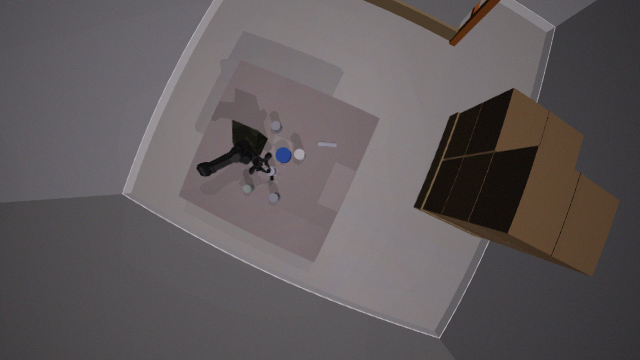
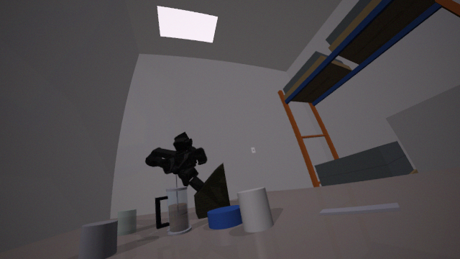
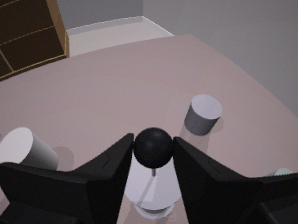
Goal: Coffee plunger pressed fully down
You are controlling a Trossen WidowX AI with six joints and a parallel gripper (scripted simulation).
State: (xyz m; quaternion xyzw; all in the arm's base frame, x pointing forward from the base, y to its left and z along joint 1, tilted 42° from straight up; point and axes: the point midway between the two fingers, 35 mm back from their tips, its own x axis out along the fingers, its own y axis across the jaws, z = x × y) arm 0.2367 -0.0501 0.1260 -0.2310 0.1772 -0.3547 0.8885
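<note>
The pinkish rectangular bench supports the work. My black jointed arm extends from near its left edge in the top view. The clear cylindrical coffee press with a black handle stands upright near mid-bench, nearer that edge than the right one. The flat blue disc lies beside the press, toward the top-right corner. My gripper is closed on the round black plunger knob. The thin rod protrudes above the lid; the plunger is not fully depressed.
</note>
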